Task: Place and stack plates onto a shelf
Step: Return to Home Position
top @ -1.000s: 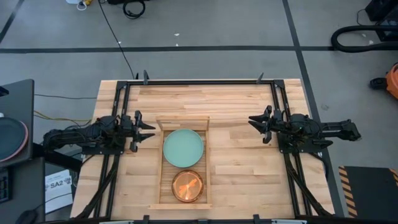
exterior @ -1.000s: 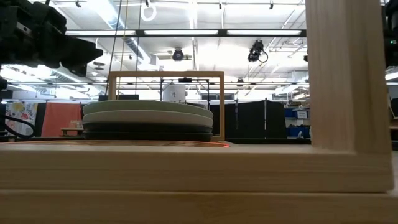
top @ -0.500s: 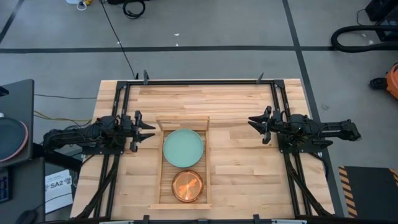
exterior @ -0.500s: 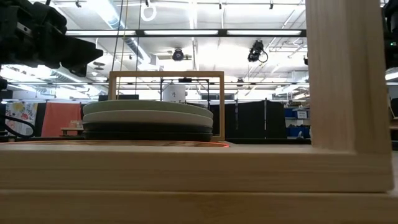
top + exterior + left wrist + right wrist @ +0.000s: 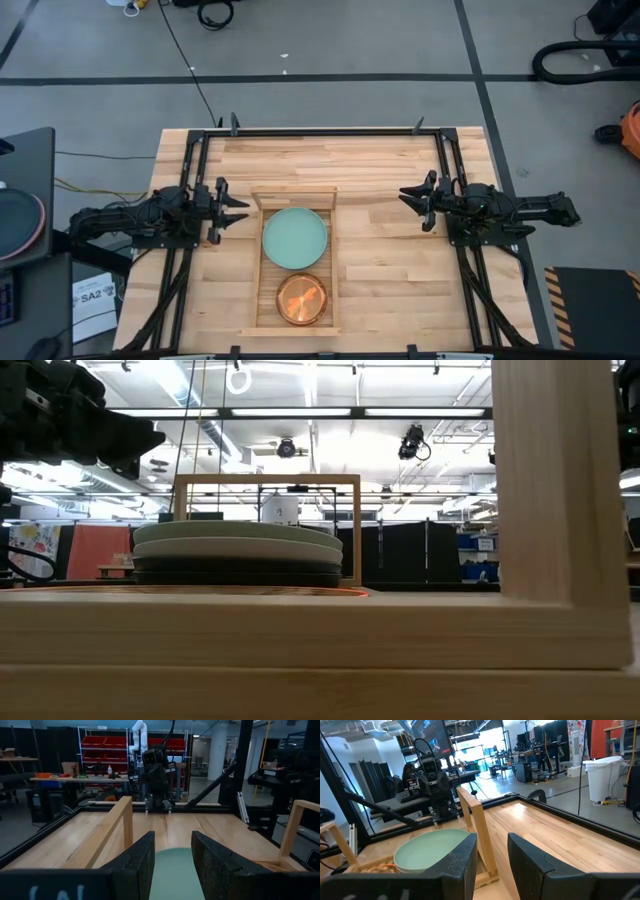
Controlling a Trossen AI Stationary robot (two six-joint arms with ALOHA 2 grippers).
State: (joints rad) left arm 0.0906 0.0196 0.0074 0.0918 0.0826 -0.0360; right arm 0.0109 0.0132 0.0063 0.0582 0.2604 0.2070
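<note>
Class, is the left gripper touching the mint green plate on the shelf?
Apart. The high view shows the left gripper outside the shelf rim, wood visible between it and the mint green plate.

Robotics lab in an industrial hall | racked red parts bins (image 5: 107, 760), white robot arm (image 5: 138, 731) beyond | strip lights (image 5: 300, 412) overhead | cables (image 5: 185, 55) crossing taped grey floor (image 5: 350, 40)

The high view looks straight down on the whole counter (image 5: 390, 260). The low view sits at 6 o'clock, at counter height, hard against the shelf (image 5: 300, 630) rim, facing 12. The wrist views face each other from 9 and 3 o'clock. All four share the mint green plate (image 5: 295, 237).
</note>
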